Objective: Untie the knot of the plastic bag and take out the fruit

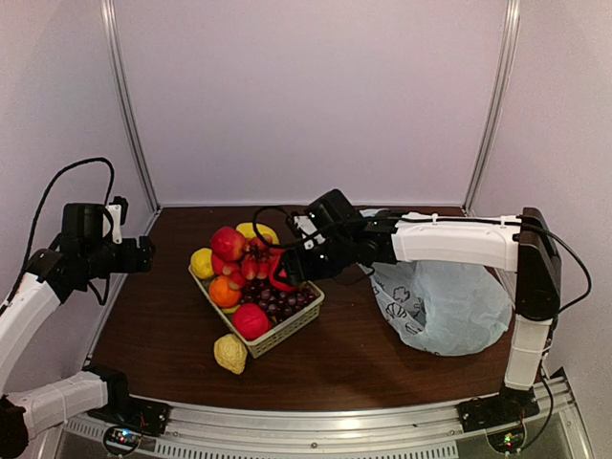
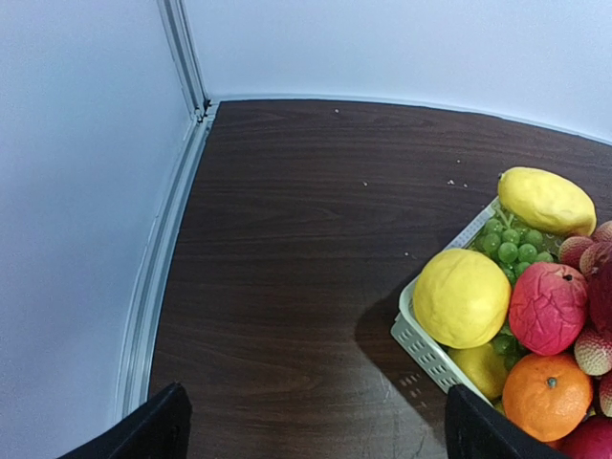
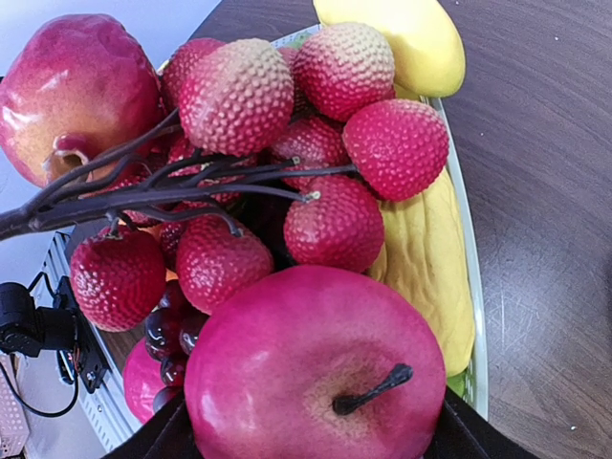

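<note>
Slumping at the right side of the dark brown wood-grain table (image 1: 354, 378), the thin translucent pale blue plastic bag (image 1: 457, 306) looks puffed & crumpled, w/ dark print (image 1: 397, 311) low on the side facing the basket. Its top runs behind the white right arm (image 1: 459, 244), so the knot can't be made out, nor what's inside. Fruit sits well apart from the bag, towards the table's middle, heaped in a pale green plastic lattice basket (image 1: 295, 330): a smooth curved yellow mango-like fruit (image 1: 256, 230) at the far end, a round yellow lemon (image 1: 202, 262) at the left rim, a smooth orange (image 1: 224, 292), dark purple grapes (image 1: 279, 302), green grapes (image 2: 512, 244), a cluster of bumpy red lychee-like fruits (image 3: 335, 143) on a dark stem, plus a red apple (image 1: 251, 321) at the near end. A small lumpy yellow lemon-like fruit (image 1: 229, 353) lies on the table just beside the basket's near corner. Right gripper (image 3: 316, 438) hangs over the basket, fingers (image 3: 158, 435) pressed to both sides of a big glossy pink-red apple (image 3: 306, 363) w/ a dark stalk. Left gripper (image 2: 316, 435) is over the table near the left edge, jaws spread wide, holding nothing.
</note>
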You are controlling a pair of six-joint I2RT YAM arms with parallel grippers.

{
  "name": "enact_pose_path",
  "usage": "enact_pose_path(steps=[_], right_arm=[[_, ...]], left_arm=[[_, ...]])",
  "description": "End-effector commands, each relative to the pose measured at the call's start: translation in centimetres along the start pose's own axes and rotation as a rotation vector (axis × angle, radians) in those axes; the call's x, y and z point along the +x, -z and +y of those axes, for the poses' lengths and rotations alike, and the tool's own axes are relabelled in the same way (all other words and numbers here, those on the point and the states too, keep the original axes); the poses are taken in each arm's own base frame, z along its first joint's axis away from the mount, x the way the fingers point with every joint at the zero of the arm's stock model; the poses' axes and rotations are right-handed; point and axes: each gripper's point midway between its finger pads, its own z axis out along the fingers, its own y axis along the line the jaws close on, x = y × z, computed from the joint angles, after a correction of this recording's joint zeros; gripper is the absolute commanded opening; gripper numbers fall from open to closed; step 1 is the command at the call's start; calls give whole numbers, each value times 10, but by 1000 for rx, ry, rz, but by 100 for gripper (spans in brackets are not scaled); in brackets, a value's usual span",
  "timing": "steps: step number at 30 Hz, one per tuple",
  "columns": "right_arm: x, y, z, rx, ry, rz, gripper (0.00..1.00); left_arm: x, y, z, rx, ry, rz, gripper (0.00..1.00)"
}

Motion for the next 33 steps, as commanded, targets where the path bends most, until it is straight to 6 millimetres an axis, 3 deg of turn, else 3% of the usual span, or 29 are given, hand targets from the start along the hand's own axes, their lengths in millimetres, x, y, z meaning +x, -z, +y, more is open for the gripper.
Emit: enact_pose_path(steps=[1, 10, 19, 33], right_arm=[[7, -5, 20, -69, 30, 11, 72], [10, -8, 16, -34, 31, 13, 75], [11, 2, 7, 18, 37, 3, 99], [3, 11, 6, 41, 36, -25, 99]], left_arm=[[-7, -1, -1, 10, 0, -38, 94], [-7, -1, -1, 11, 0, -39, 94], [-7, 0, -2, 14, 1, -41, 94], [-7, 0, -2, 14, 1, -40, 94]])
